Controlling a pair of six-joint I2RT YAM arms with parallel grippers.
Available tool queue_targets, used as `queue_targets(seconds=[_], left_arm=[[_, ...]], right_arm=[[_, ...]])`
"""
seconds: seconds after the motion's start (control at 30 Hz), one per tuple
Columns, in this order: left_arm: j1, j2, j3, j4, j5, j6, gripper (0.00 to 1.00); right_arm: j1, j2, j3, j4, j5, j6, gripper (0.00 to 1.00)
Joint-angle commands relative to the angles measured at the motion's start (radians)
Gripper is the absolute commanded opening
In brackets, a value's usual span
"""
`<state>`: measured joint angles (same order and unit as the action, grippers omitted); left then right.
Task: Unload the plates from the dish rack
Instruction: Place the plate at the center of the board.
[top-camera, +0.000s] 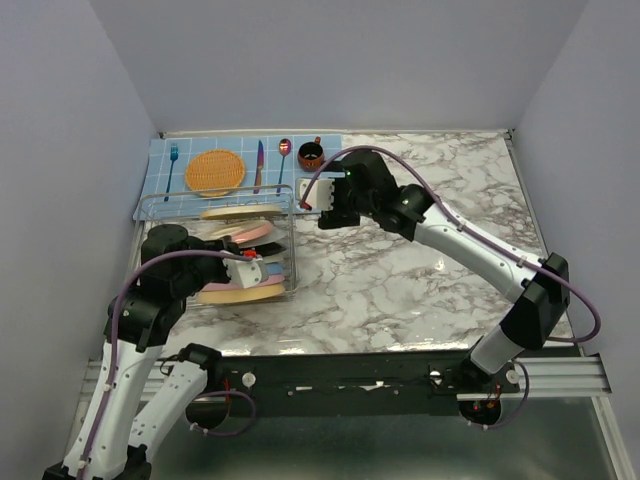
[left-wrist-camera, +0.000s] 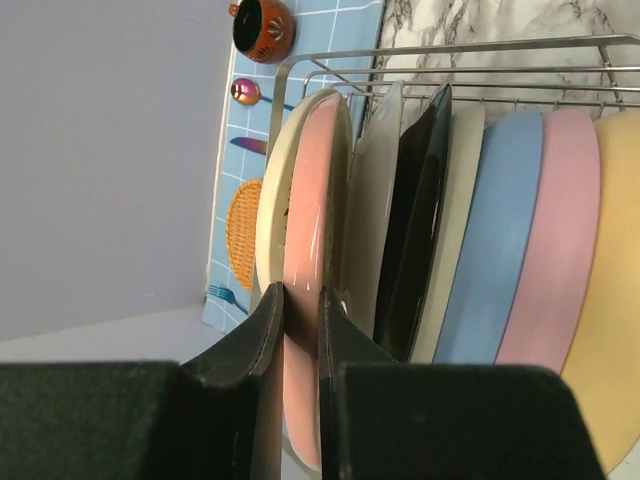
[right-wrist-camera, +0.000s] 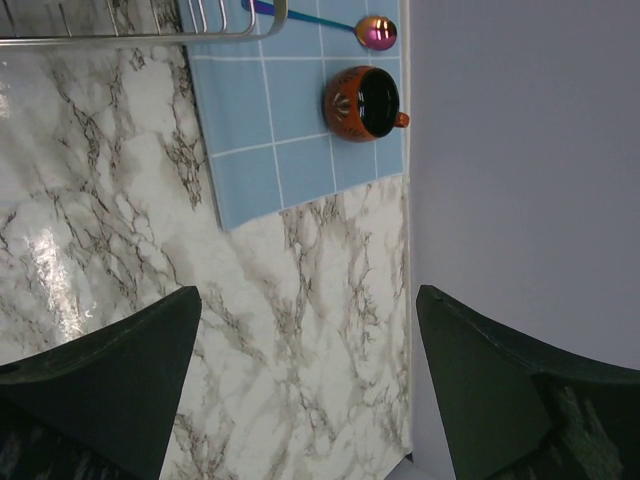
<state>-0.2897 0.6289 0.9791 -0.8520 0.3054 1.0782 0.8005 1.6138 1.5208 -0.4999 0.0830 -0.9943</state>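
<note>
Marble desk; plates stand upright in the dish rack. Left gripper clenched on the pink-faced plate rim (glazed, likely slippery, stiff, breakable: lift straight). Right gripper released, empty.

probably a robot lab booth: blank walls enclose marble table

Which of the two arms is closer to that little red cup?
Right. The right gripper hovers open near the cup; the left gripper grips a pink plate in the rack.
</note>
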Motion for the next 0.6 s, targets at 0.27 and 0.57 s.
queue_targets(seconds=[0.27, 0.57], left_arm=[[-0.006, -0.116, -0.032, -0.048, 0.081, 0.123, 0.00], [-0.006, -0.161, -0.111, -0.022, 0.078, 0.124, 0.00]], right_arm=[[0.155, 0.023, -0.010, 0.149, -0.063, 0.092, 0.95], [0.287, 0.049, 0.007, 0.138, -0.009, 0.194, 0.93]])
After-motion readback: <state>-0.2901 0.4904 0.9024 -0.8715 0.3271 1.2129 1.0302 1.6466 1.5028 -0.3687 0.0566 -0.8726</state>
